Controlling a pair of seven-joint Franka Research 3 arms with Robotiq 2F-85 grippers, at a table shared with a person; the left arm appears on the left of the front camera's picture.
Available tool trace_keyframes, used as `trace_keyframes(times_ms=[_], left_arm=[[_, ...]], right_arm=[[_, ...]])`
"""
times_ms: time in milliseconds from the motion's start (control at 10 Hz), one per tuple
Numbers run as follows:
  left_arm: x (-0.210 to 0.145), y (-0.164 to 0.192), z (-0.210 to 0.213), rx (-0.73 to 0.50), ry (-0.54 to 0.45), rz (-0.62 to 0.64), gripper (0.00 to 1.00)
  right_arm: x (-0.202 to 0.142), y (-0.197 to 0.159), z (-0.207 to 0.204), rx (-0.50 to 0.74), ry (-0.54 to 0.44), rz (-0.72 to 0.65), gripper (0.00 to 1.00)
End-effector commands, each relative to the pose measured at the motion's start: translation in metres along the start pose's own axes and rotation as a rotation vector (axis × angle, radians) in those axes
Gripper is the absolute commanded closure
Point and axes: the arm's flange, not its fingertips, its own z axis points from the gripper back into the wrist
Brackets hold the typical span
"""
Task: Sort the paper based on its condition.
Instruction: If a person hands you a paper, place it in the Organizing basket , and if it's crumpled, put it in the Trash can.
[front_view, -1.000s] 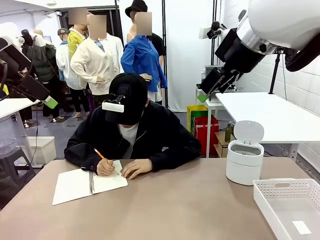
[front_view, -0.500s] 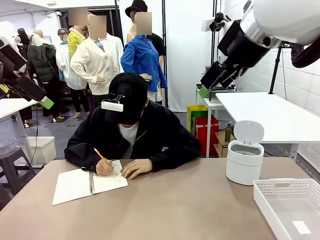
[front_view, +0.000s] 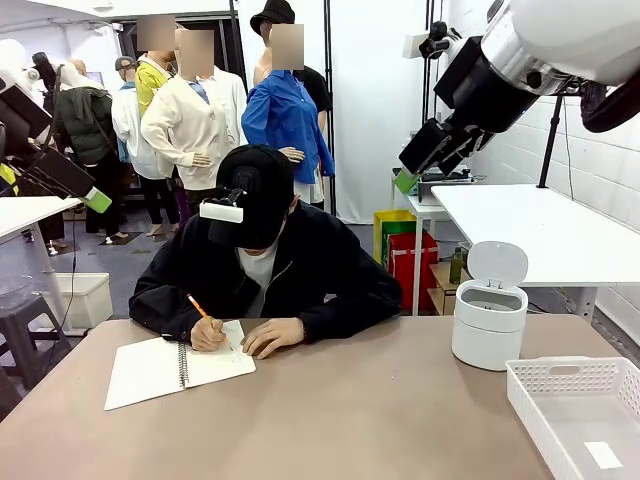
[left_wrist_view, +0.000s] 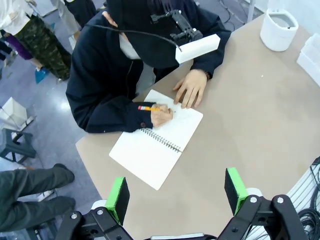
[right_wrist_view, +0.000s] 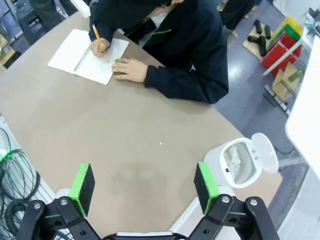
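Two arms hang high above the table.

Front view: the left gripper (front_view: 96, 201) and right gripper (front_view: 405, 182) sit aloft. The right one has crept slightly upward over the last second; the left has barely moved. The person (front_view: 262, 262) goes on writing in the notebook (front_view: 178, 368) with an orange pencil (front_view: 198, 307). The table layout is unchanged, so sorting appears not yet begun. The bin (front_view: 489, 325) stands with its lid open. The tray (front_view: 570, 372) holds a flat label (front_view: 603, 455), blank at this size.

Left wrist view: fingers spread wide, nothing between them.

Right wrist view: fingers likewise released and empty. A crumpled white mass, likely the paper (right_wrist_view: 231, 161), lies inside the bin.

No brand or legible writing found.
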Motion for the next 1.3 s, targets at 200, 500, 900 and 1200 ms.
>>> trace_keyframes(times_ms=[200,500,900,1200], left_arm=[[-0.0139,0.0014,-0.006,-0.136,-0.068,-0.05,0.0],[-0.0101,0.0,-0.0057,-0.105,-0.047,-0.031,0.0],[-0.0101,0.0,-0.0057,-0.105,-0.047,-0.031,0.0],[-0.0101,0.0,-0.0057,-0.105,-0.047,-0.031,0.0]], right_arm=[[-0.0015,-0.0065,-0.0029,0.038,-0.085,0.008,0.0],[0.003,-0.004,0.0048,0.009,-0.05,-0.004,0.0],[0.003,-0.004,0.0048,0.009,-0.05,-0.004,0.0],[0.003,-0.004,0.0048,0.009,-0.05,-0.004,0.0]])
